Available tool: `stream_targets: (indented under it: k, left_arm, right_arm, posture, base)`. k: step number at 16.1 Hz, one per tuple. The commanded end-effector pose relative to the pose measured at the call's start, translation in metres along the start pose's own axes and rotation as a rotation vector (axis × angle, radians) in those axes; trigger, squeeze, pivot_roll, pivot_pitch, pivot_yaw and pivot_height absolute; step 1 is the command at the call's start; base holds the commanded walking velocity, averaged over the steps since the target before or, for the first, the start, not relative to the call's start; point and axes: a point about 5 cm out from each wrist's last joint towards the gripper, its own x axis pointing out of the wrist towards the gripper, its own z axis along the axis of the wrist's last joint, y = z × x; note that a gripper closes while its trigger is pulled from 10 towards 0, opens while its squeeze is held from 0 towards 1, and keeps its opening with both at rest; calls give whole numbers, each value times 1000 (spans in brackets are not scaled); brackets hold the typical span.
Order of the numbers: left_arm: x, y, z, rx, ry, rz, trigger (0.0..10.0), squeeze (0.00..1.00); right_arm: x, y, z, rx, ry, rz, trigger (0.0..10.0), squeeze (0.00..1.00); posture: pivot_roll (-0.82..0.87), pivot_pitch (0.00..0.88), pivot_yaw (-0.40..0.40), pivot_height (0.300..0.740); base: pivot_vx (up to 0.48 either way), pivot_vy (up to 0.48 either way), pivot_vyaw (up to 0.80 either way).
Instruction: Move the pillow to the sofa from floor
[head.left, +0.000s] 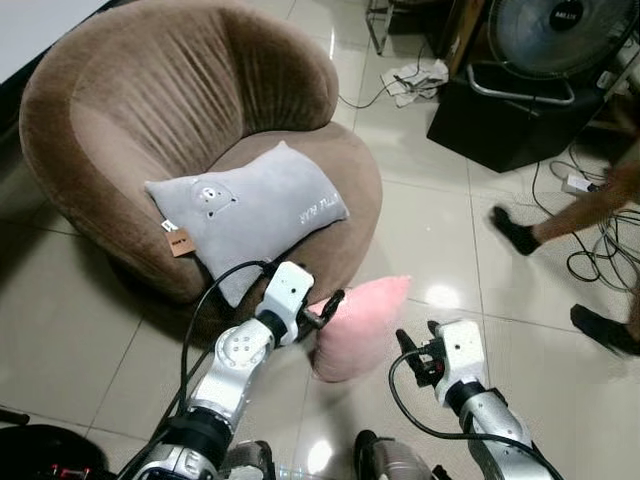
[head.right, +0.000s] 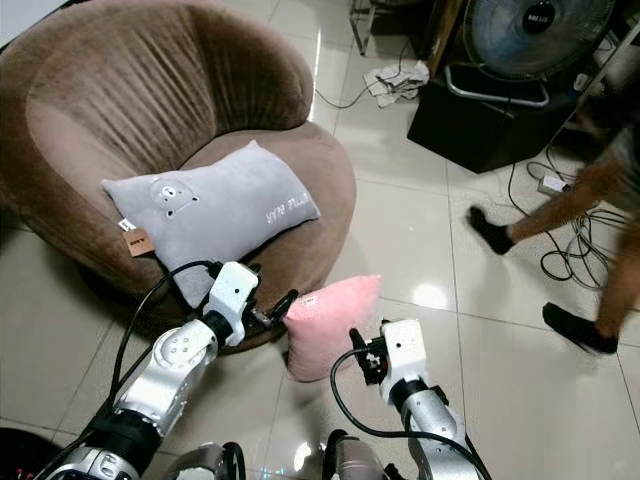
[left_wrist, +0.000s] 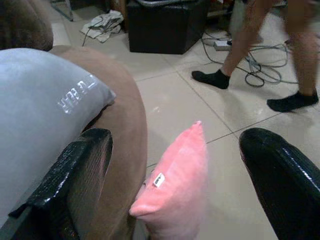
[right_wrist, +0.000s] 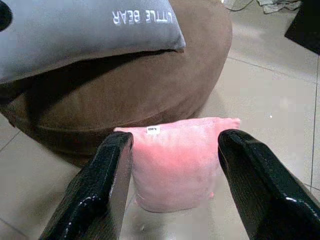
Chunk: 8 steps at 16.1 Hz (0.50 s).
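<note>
The left hand (head.left: 330, 308) is wide open, right beside the pink pillow's (head.left: 358, 328) top edge. The right hand (right_wrist: 172, 175) is wide open too, with its fingers still short of the pillow and not squeezing it yet. The pink pillow stands on the floor (head.left: 440, 250), just next to the round brown sofa (head.left: 130, 110). A gray pillow (head.left: 245, 205) already lies on the sofa.

The soft pillow could tip or slide if one hand pushes it first. A person's feet (head.left: 515, 232) walk near, maybe close enough to bump.

The right wrist view shows a small white tag (right_wrist: 153, 130) on the pillow. The head views show most of the sofa.
</note>
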Motion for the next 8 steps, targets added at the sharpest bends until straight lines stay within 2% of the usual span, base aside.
stream_targets:
  k: [1, 8]
  left_arm:
    - [3, -4, 1, 19, 0, -18, 10000, 1000]
    - [3, -5, 3, 29, -18, -26, 10000, 1000]
  right_arm:
    - [0, -6, -2, -3, 1, -19, 10000, 0]
    - [8, -8, -6, -14, 3, -10, 10000, 0]
  posture:
    - [-103, 162, -59, 740]
    - [-88, 155, -66, 740]
  base:
    - [0, 0, 0]
    - [0, 0, 0]
